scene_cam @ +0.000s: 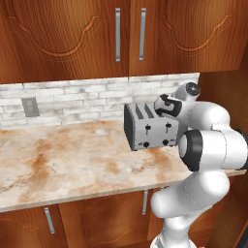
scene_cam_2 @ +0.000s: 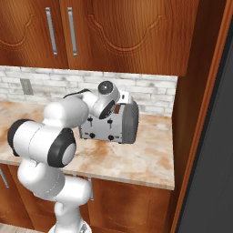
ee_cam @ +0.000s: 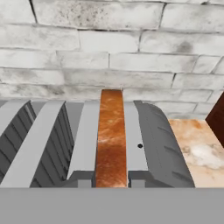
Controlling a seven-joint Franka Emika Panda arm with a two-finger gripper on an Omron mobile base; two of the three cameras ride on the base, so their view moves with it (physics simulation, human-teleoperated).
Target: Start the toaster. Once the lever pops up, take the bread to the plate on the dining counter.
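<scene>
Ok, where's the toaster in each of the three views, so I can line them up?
Left base view: the toaster stands right of centre on the counter, partly behind the arm.
Right base view: the toaster is at centre, its front face towards the camera, the arm across its top.
Hand view: its slotted top spans the lower half, bread edge-up in one slot.
Shared landmark: the white brick backsplash behind it.

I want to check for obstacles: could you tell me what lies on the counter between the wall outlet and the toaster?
Nothing: in the left base view the counter is bare from below the outlet to the toaster.
</scene>
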